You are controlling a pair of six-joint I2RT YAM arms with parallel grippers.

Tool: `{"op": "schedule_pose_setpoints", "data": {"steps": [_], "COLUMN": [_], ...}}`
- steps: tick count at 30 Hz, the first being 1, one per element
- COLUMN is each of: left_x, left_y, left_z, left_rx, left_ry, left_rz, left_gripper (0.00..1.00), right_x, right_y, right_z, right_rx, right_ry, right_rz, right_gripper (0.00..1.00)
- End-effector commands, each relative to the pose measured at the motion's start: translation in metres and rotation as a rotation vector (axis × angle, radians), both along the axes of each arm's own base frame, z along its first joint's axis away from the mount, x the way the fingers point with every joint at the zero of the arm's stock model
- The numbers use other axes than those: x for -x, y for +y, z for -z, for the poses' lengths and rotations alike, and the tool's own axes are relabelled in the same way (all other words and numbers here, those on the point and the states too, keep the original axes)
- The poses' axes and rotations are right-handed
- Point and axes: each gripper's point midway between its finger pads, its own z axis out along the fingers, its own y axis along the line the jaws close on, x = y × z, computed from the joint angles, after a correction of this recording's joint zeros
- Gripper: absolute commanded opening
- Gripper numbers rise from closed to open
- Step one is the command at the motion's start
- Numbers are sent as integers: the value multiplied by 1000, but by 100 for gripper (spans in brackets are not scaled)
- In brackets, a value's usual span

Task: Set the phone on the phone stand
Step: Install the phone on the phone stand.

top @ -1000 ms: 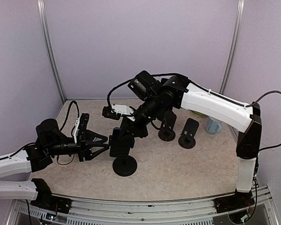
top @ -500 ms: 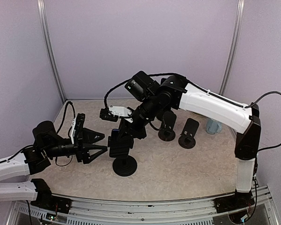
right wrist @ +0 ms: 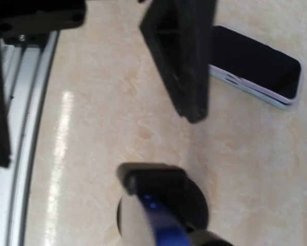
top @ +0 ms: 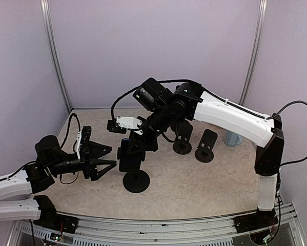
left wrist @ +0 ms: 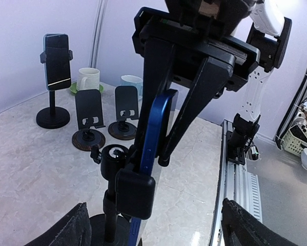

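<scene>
The left gripper [top: 113,156] has spread its jaws wider and backed a little away from the stand since a second ago, and the right arm has shifted slightly. Now the left jaws gape wide and hold nothing, their tips pointing at the phone from the left, just short of it.

The right gripper [left wrist: 154,154] hangs over the phone [left wrist: 158,115] with its two fingers set close together, one on each face of the phone's top edge. From where I stand I cannot tell whether they press it or have just let go.

The phone, dark with a blue rim, stands upright and edge-on to the left wrist camera. Its lower end sits in the black clamp of the phone stand [top: 136,182], which is a thin pole on a round base near the middle of the marble-look table [left wrist: 30,164].

Farther back stand two low black phone holders [left wrist: 89,110] [left wrist: 126,105], side by side. A taller stand [left wrist: 52,108] beyond them has a second phone [left wrist: 57,61] clamped in it. Behind the holders are a cream mug [left wrist: 89,79] on a green saucer [left wrist: 74,88] and a pale blue cup [left wrist: 131,82]; I cannot see into either. A third phone [right wrist: 256,64] lies flat on the table left of the stand.
</scene>
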Motion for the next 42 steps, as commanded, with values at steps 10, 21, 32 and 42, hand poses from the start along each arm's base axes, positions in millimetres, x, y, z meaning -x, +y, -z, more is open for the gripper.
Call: {"op": "schedule_pose_setpoints", "data": {"steps": [10, 21, 32, 42], "left_x": [-4, -4, -11, -12], "left_y": [3, 3, 6, 11], "left_z": [-1, 3, 5, 0], "left_rx": [21, 19, 10, 20], "left_ry": [-20, -16, -16, -30], "left_rz": [-36, -38, -57, -72], "left_gripper": [88, 88, 89, 90], "right_x": [-12, -7, -5, 0], "right_y": [-21, -12, -10, -7], "right_z": [47, 9, -23, -47], "right_rx": [196, 96, 6, -124], "right_ry": [-13, -33, -59, -71], "right_rz": [81, 76, 87, 84], "right_gripper": [26, 39, 59, 77]}}
